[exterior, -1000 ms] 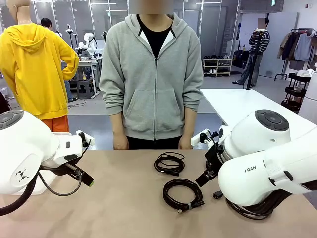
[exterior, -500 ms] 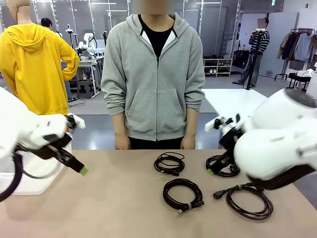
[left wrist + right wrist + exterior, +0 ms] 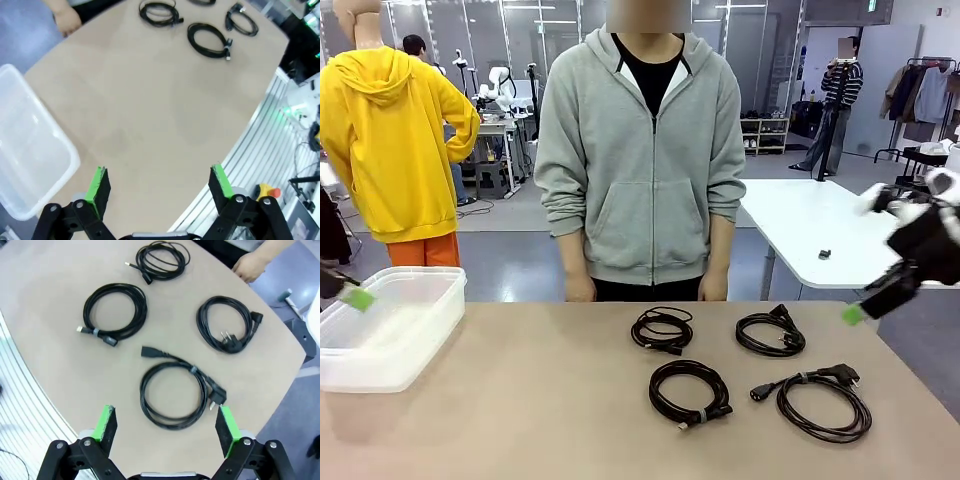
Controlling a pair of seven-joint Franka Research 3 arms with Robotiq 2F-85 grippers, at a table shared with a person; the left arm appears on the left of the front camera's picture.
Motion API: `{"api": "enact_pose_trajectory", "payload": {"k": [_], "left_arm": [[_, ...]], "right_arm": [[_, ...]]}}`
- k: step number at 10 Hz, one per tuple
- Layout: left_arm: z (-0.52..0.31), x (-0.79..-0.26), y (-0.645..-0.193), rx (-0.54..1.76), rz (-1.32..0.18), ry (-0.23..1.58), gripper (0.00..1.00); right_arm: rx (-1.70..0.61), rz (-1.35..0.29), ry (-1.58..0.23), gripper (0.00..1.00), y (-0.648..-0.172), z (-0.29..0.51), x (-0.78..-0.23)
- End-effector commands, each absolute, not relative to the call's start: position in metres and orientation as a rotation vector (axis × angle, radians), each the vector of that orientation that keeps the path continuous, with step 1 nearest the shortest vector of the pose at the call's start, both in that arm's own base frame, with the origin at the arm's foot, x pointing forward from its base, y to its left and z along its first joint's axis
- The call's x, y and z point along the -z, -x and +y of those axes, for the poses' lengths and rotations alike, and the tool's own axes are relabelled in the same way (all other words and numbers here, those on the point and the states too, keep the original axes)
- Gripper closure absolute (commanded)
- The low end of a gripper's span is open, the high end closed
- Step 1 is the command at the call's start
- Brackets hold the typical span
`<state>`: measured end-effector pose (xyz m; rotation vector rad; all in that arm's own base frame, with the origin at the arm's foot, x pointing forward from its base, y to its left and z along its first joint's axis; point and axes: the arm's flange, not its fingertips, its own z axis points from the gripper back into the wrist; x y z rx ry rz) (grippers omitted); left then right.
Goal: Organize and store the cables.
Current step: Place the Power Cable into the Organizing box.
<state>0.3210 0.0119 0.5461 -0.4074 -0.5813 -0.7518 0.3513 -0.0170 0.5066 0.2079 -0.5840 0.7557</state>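
Note:
Several black coiled cables lie on the tan table in front of the person: one at back middle (image 3: 662, 329), one at back right (image 3: 771, 333), one at front middle (image 3: 690, 392), one at front right (image 3: 817, 400). The right wrist view looks down on them, the nearest coil (image 3: 172, 392) below my open right gripper (image 3: 165, 422). That right gripper (image 3: 853, 314) hangs off the table's right edge. My left gripper (image 3: 358, 298) is at the far left over the bin. In the left wrist view my left gripper (image 3: 160, 180) stands open and empty, the cables (image 3: 207, 39) far off.
A clear plastic bin (image 3: 420, 335) stands at the table's left end, with its wall (image 3: 35, 150) also in the left wrist view. The person stands at the far edge, hands (image 3: 580, 290) down by the table. Bare tabletop lies between bin and cables.
Both arms have swung out from the middle to the table's sides and risen. The bin and the two right-hand cables, earlier covered by the arms, are uncovered. The cables have not moved.

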Motion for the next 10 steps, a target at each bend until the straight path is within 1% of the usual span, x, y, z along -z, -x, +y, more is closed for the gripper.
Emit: {"api": "enact_pose_trajectory", "payload": {"k": [1, 3, 5, 6, 8, 9, 10], "left_arm": [[0.039, -0.544, -0.291, 0.791, -0.639, 0.438, 0.00], [0.064, -0.541, -0.266, 0.745, -0.729, 0.430, 0.00], [0.093, -0.544, -0.239, 0.636, -0.776, 0.462, 0.00], [0.096, -0.542, -0.244, 0.633, -0.801, 0.459, 0.00], [0.093, -0.543, -0.251, 0.601, -0.795, 0.452, 0.00], [0.092, -0.542, -0.255, 0.579, -0.794, 0.449, 0.00], [0.118, -0.575, -0.260, 0.604, -0.792, 0.439, 0.00]], "right_arm": [[-0.772, -0.615, -0.262, 0.00, -0.319, -0.059, -0.496], [-0.751, -0.687, -0.311, 0.00, -0.285, -0.109, -0.488], [-0.673, -0.704, -0.336, 0.00, -0.243, -0.146, -0.472], [-0.664, -0.710, -0.325, 0.00, -0.244, -0.153, -0.468], [-0.625, -0.722, -0.348, 0.00, -0.242, -0.155, -0.461], [-0.644, -0.726, -0.347, 0.00, -0.245, -0.154, -0.459], [-0.620, -0.702, -0.333, 0.00, -0.258, -0.189, -0.497]]}}
